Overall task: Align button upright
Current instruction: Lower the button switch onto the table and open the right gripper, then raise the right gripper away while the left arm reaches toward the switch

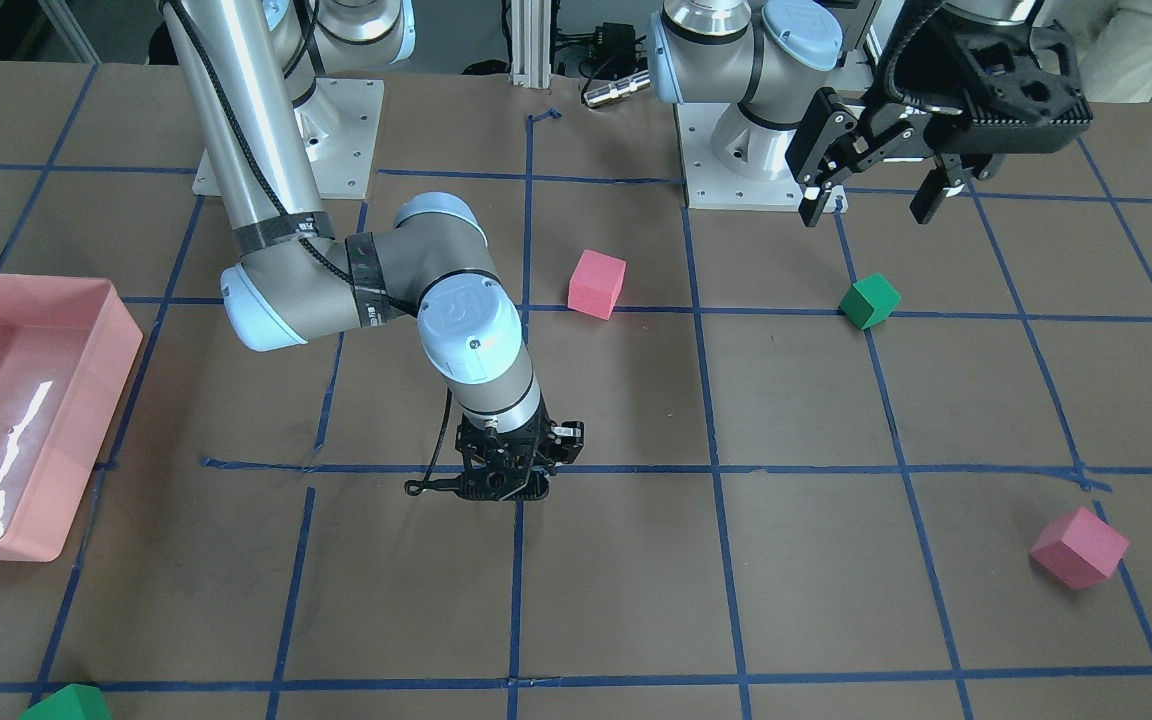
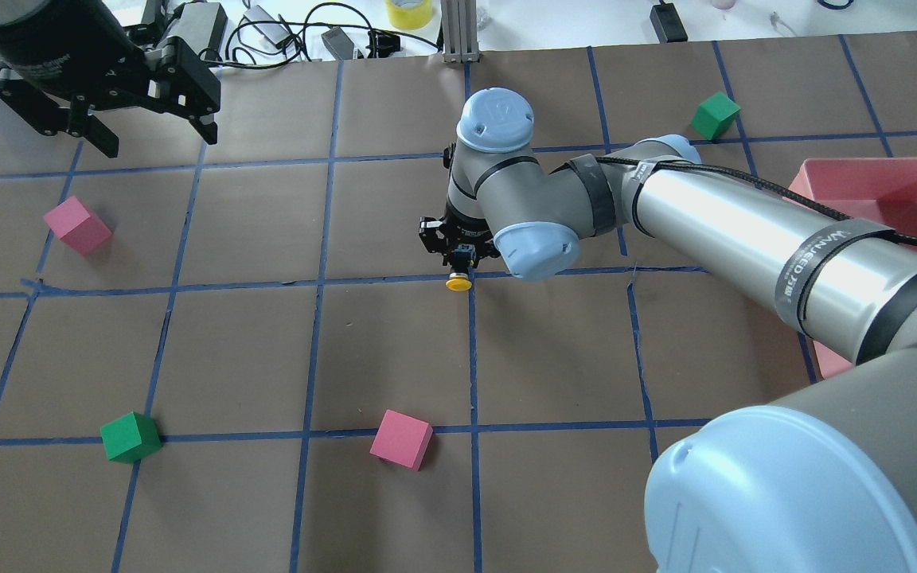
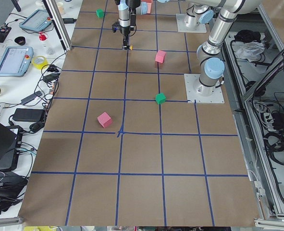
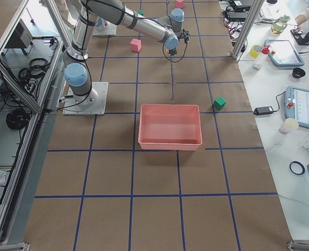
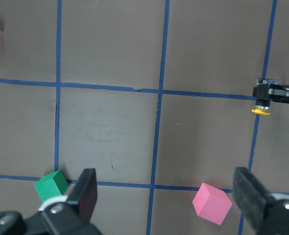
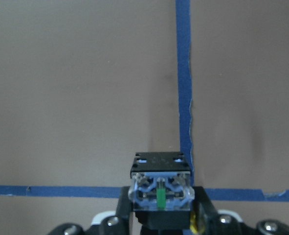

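Note:
The button lies sideways in my right gripper (image 2: 458, 256), with its yellow cap (image 2: 458, 282) pointing toward the robot's side. The right wrist view shows its black body and clear grey-white base block (image 6: 160, 188) clamped between the fingers, low over the brown table by a blue tape crossing. In the front-facing view the right gripper (image 1: 506, 487) hides the button. The left wrist view shows the yellow cap (image 5: 260, 111) at far right. My left gripper (image 2: 148, 131) is open and empty, high above the table's far left corner, and it also shows in the front-facing view (image 1: 871, 205).
Pink foam cubes (image 2: 76, 225) (image 2: 401, 439) and green foam cubes (image 2: 130, 437) (image 2: 715, 114) are scattered on the table. A pink tray (image 2: 888, 191) stands at the right, under my right arm. Cables and gear lie along the far edge.

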Available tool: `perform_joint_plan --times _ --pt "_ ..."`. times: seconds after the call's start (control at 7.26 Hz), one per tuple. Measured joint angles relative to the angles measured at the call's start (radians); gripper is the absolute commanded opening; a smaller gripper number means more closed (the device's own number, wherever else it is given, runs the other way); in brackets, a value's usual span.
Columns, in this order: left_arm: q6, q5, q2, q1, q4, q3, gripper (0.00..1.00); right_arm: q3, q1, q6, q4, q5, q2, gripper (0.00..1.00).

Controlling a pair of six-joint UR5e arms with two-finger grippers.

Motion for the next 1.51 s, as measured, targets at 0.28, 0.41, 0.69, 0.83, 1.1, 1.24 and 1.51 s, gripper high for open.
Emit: perform_joint_plan --times 0.28,0.41,0.69,0.83,1.1,1.24,1.51 --pt "0.0 -0.001 0.001 0.001 0.0 0.0 1.0 0.001 0.004 -0.003 0.001 -0.001 0.005 0.46" --pt "0.0 -0.001 0.0 0.0 0.0 0.0 1.0 0.001 0.004 -0.001 0.0 -0.001 0.008 0.64" --pt "0.001 0.0 -0.001 0.0 0.001 0.0 1.0 0.003 0.005 0.005 0.001 -0.003 0.008 0.99" --pt "0.001 0.001 -0.001 0.002 0.001 0.001 1.0 0.004 0.005 0.004 0.003 -0.001 0.004 1.0" --pt "0.004 0.002 -0.001 0.0 0.001 0.003 1.0 0.003 0.004 -0.011 0.017 -0.002 -0.028 1.0" --pt "0.008 0.002 -0.001 -0.002 0.001 0.007 1.0 -0.002 0.001 -0.04 0.063 -0.011 -0.072 1.0" --pt "0.011 0.002 -0.008 -0.002 0.013 0.015 1.0 -0.027 -0.045 -0.164 0.226 -0.059 -0.189 1.0"
